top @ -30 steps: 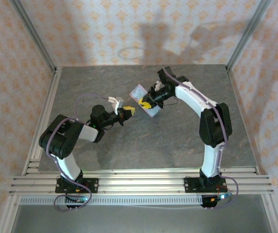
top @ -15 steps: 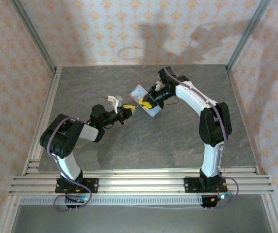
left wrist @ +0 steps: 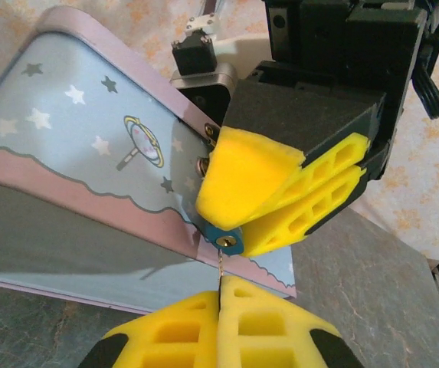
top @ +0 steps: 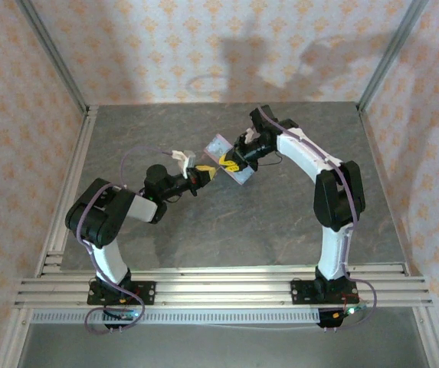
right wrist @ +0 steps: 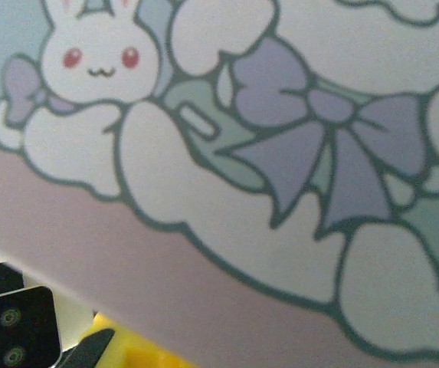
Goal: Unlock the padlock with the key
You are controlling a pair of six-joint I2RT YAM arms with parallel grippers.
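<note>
Left tool (left wrist: 221,297) clamped on key (left wrist: 221,267), tip at padlock (left wrist: 222,238), right tool (left wrist: 236,222) pinching it

- The counter (top: 280,222) lies bare all round the things at its middle; wide room near, far and to either side
- The tilted tin (top: 219,146) stands at the middle; it bars a straight reach from side to side
- The right gripper (left wrist: 238,230), jaws clamped on the padlock (left wrist: 227,240), crowds the tin's edge; the left gripper (left wrist: 221,293) pinches the key (left wrist: 221,268) just below; only a sliver of gap lies between them
- Rails (top: 219,285) along the near and left edges and papered walls (top: 204,54) hem the counter
</note>
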